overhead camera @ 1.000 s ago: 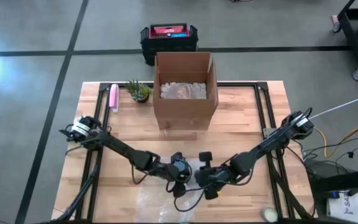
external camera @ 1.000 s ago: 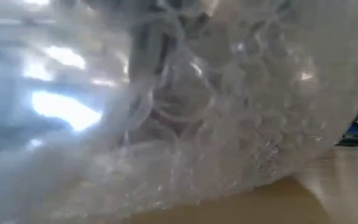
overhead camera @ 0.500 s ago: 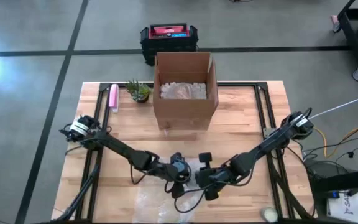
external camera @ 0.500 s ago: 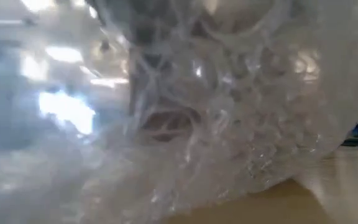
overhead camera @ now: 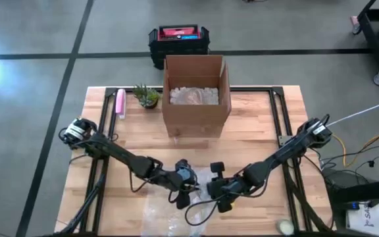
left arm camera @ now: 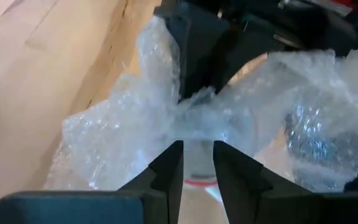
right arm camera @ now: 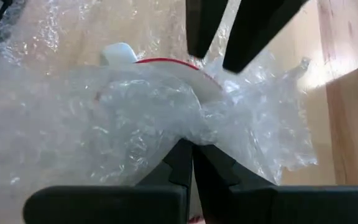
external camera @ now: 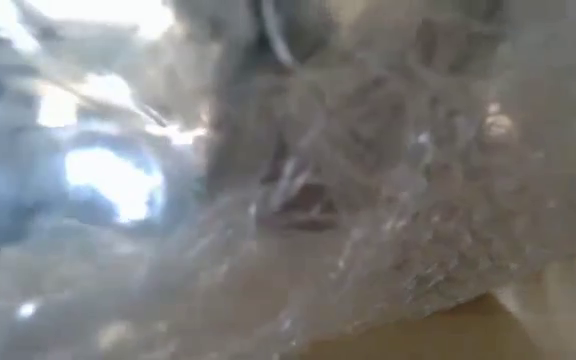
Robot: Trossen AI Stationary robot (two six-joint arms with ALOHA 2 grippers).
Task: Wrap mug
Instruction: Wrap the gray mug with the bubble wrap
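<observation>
Both arms meet at the near-centre of the light wooden table (overhead camera: 262, 118), working a sheet of clear bubble wrap (overhead camera: 176, 209) spread on the top. White ceramic mug with a red rim (right arm camera: 166, 67) sits inside the wrap between the two grippers, only partly visible through the plastic.

Left gripper (overhead camera: 188, 189): fingers (left arm camera: 166, 163) narrowed to a slim gap, a bunched fold of wrap sitting right at the tips; can't tell if they actually clamp it.

Right gripper (overhead camera: 212, 191): fingers (right arm camera: 180, 155) pinched together on a gathered twist of wrap, just beside the mug's rim.

Low view is filled with crumpled wrap pressed close to the lens, table edge showing at lower right.

Far side of table: open brown cardboard box (overhead camera: 196, 95) with pale padding inside, small green potted plant (overhead camera: 147, 97) to its left, pink tube-shaped object (overhead camera: 120, 103) beside that. Black-and-red case (overhead camera: 178, 41) on the floor behind the table
</observation>
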